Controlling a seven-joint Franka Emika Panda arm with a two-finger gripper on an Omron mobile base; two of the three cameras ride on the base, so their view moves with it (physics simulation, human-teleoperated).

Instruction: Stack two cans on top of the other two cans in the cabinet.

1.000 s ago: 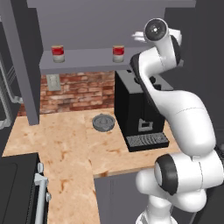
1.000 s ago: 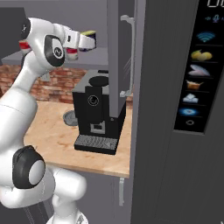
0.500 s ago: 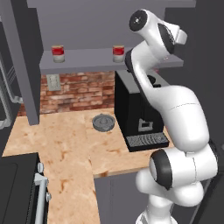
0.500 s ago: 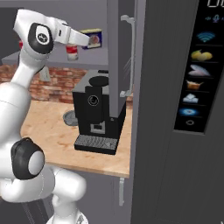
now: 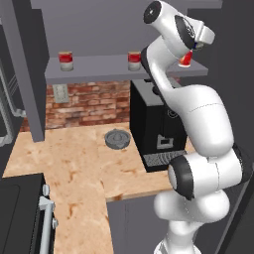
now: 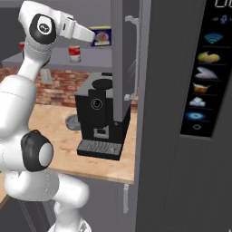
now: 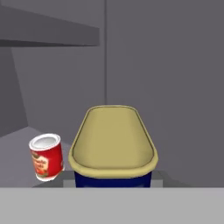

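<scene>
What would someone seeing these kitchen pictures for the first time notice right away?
The tall white robot arm stands out first, reaching up from in front of the counter to the grey cabinet shelf. In the hand view, its gripper is just in front of a dark-blue can with a yellowish top close to the camera, with a red can standing on the shelf beside it. Below sits a black coffee machine against the brick wall.

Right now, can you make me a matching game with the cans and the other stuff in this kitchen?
Things:
1. blue can
2. coffee machine
3. round grey disc
4. left red can

Places or colours:
A. standing on the cabinet shelf
B. black and tall
C. lying flat on the wooden counter
D. just in front of the gripper

Pairs: 1-D, 2-B, 3-C, 4-A
</scene>
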